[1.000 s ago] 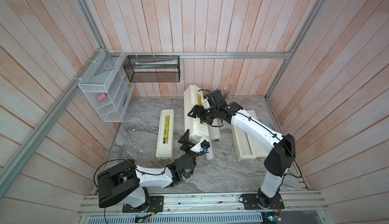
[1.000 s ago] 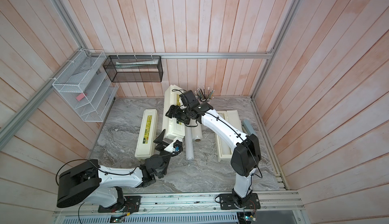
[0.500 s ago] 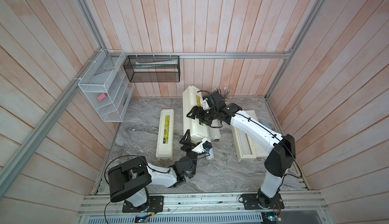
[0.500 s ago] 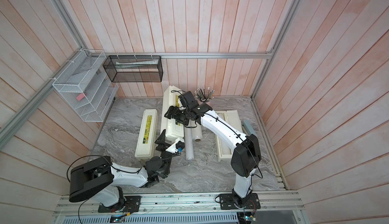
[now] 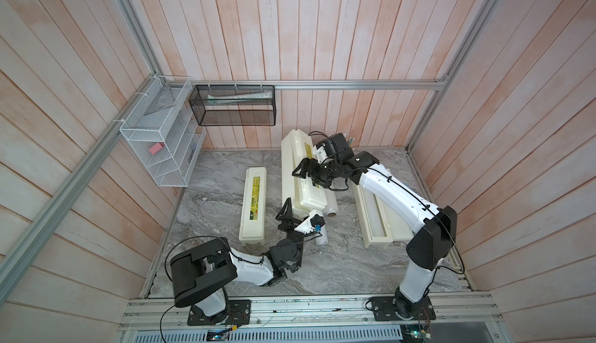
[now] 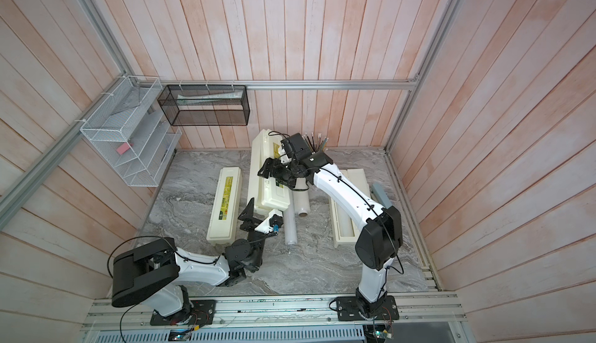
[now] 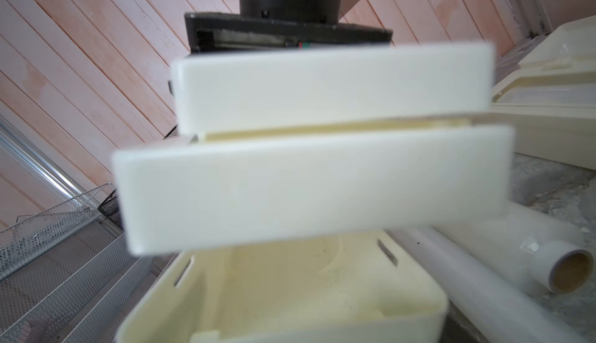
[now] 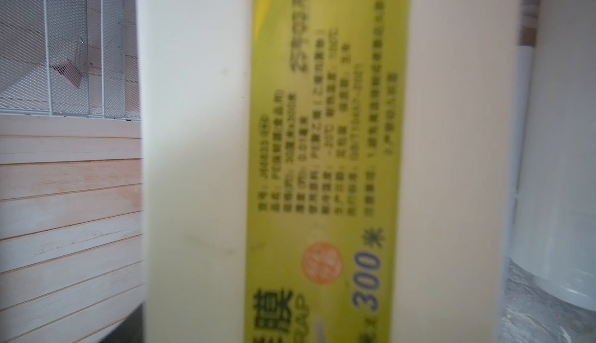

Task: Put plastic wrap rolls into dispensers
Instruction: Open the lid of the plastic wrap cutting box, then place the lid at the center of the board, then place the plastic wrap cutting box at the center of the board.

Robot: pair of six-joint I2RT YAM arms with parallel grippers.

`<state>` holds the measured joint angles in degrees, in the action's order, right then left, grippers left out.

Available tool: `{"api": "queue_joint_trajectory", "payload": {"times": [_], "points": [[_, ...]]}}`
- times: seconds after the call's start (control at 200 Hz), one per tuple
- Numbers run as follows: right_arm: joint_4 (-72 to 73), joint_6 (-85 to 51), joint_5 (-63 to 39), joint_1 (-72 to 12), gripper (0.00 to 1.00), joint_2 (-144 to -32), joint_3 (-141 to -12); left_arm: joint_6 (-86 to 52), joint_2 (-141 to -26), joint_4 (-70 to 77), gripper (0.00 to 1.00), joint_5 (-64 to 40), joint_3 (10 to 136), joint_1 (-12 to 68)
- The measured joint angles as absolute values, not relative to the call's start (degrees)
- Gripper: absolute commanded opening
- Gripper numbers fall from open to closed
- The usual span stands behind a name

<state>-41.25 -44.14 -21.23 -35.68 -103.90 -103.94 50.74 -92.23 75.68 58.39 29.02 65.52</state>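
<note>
Bench [image 5: 338, 270], near edge first: my left gripper [image 5: 284, 217] grips the near end of the middle dispenser [image 5: 287, 160], jaws apart in both top views, the box between them. Its wrist camera looks down into that box's base [image 7: 274, 280]: bare inside, no roll. Just beside the box, on the side of the right edge, two plastic wrap rolls lie loose: the thin roll [image 5: 322, 236] nearer me, the thicker roll [image 5: 331, 202] a little farther back, brown core end showing. Over towards the left edge, the left dispenser [image 5: 253, 207] lies flat, lid down, label up; what is inside I cannot tell. Towards the right edge, the right dispenser [image 5: 375, 242] lies open with a translucent roll [image 5: 371, 216] in its trough, lid not yet shut. Farther back now: my right gripper [image 5: 308, 177] straddles the middle box's lid [image 5: 310, 196], and I judge it clamped across that lid, holding it raised off the base; the yellow-green label [image 8: 322, 148] fills its wrist view, blurred. Tally, as I read it: one roll of three bedded, one box being opened. Left to do: drop a roll in here, open the left box, bed the last roll, shut the lids.
</note>
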Motion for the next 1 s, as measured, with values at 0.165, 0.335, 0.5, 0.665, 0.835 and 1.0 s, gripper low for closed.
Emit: {"api": "queue_joint_trajectory", "payload": {"times": [0.165,0.335,0.5,0.665,0.835,1.0], "points": [[-41.93,-41.91,-21.04,-31.99,0.67,-103.72,-106.13,48.62,-92.6,72.53,0.0,61.67,28.95,64.66],[-42.09,-41.15,-20.6,-32.1,0.67,-103.44,-105.41,42.68,-91.64,67.96,0.0,63.33,29.02,64.75],[-42.13,-39.94,-17.43,-32.32,0.67,-100.64,-99.66,20.49,-81.43,44.42,0.03,60.23,31.14,64.84],[-42.35,-39.16,-12.97,-32.32,0.67,-95.26,-90.15,0.93,-74.06,31.48,0.05,56.49,31.75,64.77],[-42.44,-38.7,-8.14,-32.32,0.68,-90.17,-81.34,-10.09,-76.49,23.46,0.06,53.25,31.81,64.77],[-42.98,-38.52,-3.27,-32.36,0.68,-85.21,-72.1,-19.0,-77.34,23.31,0.07,52.29,31.75,64.82]]}}
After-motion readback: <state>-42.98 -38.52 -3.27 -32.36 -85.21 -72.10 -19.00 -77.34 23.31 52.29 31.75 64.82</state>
